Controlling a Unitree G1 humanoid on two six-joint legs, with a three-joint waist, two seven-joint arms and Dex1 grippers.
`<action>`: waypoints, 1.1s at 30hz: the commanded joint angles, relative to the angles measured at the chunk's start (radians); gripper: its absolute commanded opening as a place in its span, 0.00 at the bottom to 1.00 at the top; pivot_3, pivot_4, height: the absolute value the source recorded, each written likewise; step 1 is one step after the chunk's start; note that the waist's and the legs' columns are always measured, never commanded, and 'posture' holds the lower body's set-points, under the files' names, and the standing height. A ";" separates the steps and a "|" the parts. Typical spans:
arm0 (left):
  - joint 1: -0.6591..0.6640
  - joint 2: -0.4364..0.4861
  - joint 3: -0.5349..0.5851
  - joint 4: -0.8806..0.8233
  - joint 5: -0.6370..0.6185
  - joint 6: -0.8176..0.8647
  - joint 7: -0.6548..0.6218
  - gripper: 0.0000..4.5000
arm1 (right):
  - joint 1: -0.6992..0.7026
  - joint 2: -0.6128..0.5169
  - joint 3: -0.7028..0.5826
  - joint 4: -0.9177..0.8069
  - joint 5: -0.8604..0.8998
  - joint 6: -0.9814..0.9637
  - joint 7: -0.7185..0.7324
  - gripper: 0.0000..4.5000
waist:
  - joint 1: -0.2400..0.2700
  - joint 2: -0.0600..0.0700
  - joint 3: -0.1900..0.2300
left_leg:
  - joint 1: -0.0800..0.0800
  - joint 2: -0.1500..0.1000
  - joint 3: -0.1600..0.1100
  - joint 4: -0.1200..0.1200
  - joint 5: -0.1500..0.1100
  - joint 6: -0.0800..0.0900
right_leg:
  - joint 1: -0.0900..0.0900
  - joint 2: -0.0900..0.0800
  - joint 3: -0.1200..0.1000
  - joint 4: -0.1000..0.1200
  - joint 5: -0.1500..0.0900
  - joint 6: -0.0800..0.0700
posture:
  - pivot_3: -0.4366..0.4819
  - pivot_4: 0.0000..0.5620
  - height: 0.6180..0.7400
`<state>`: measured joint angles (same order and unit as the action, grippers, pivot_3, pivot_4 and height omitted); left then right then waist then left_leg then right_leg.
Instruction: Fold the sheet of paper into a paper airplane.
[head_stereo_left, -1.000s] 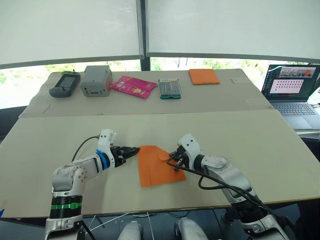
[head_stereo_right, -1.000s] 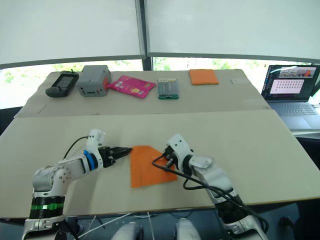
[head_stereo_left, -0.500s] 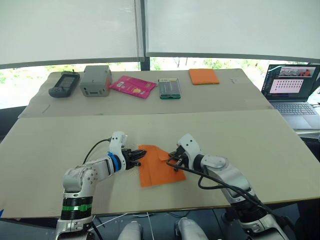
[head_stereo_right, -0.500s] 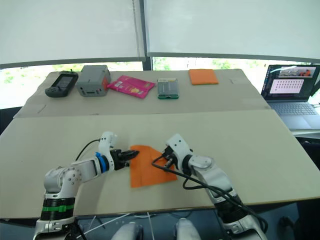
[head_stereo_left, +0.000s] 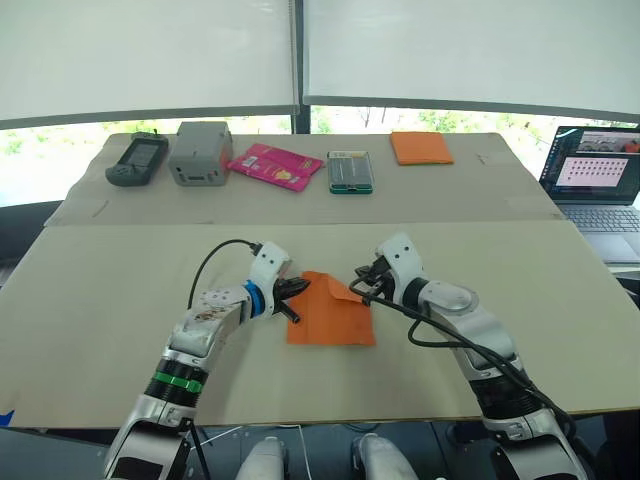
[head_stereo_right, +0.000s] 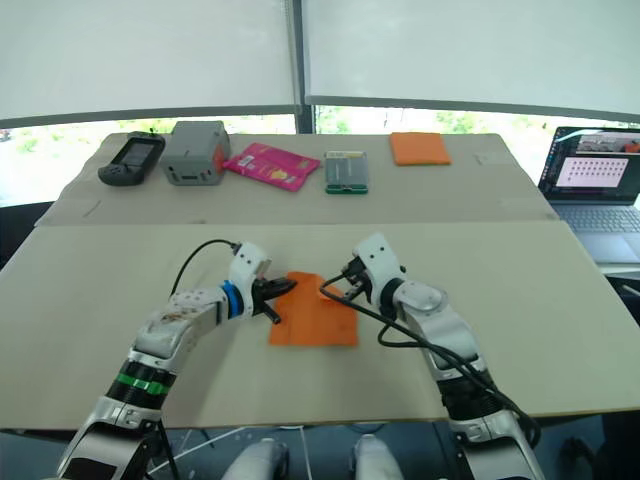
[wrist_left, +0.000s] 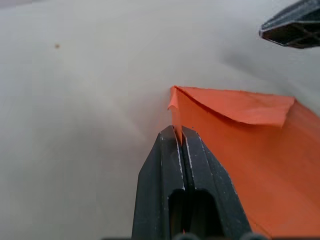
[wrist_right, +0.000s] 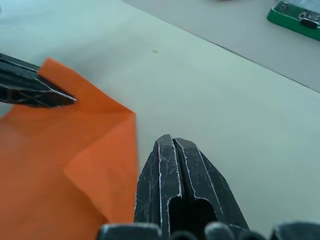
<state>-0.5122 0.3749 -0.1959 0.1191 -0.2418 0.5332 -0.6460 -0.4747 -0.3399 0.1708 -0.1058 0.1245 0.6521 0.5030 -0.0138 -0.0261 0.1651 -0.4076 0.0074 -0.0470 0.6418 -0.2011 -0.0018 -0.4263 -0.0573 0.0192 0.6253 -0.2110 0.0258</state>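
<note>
Moved in from the left, the left hand (head_stereo_left: 296, 290) now pinches the sheet of paper's (head_stereo_left: 330, 322) left edge; the right hand (head_stereo_left: 362, 288), pressed together, hovers above its folded right corner.

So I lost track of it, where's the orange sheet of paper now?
On the near table's front middle, the sheet of paper lies between the left tool and right tool.

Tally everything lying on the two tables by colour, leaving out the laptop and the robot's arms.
Orange: 2, the thin creased orange sheet of paper and the thicker orange rectangular pad
Pink: 1, the glossy pink packet
Grey: 1, the grey boxy device
Black: 1, the dark handheld unit
Green: 1, the green-edged flat case
Total: 6
</note>
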 joint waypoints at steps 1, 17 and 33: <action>-0.020 0.000 -0.038 -0.008 0.048 -0.076 -0.033 0.00 | 0.004 0.010 -0.011 -0.050 0.028 -0.008 0.017 0.00 | 0.001 0.000 0.000 | 0.000 -0.001 0.000 0.000 0.000 0.000 | 0.000 -0.001 0.000 0.000 0.000 0.000 | 0.48 0.27 1.00; 0.081 0.014 -0.177 -0.076 0.254 -0.184 -0.022 0.00 | 0.090 0.057 -0.009 -0.032 0.035 -0.005 -0.006 0.00 | -0.001 0.000 0.000 | 0.003 -0.001 -0.001 0.000 0.000 0.000 | 0.002 -0.001 0.000 0.003 -0.002 0.004 | 0.48 0.27 1.00; 0.060 -0.002 -0.218 -0.048 0.360 -0.158 -0.016 0.00 | -0.037 0.048 0.020 0.094 0.037 -0.049 0.099 0.00 | 0.004 0.000 0.000 | 0.005 -0.002 -0.001 0.001 0.000 0.000 | 0.005 -0.001 -0.001 0.003 -0.002 0.004 | 0.48 0.27 1.00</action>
<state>-0.4653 0.3781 -0.3896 0.0479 0.0932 0.3493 -0.6594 -0.4930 -0.2851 0.1899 -0.0040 0.1735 0.6395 0.5975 -0.0100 -0.0259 0.1649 -0.4027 0.0056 -0.0481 0.6432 -0.2009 -0.0015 -0.4216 -0.0588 0.0187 0.6285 -0.2133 0.0302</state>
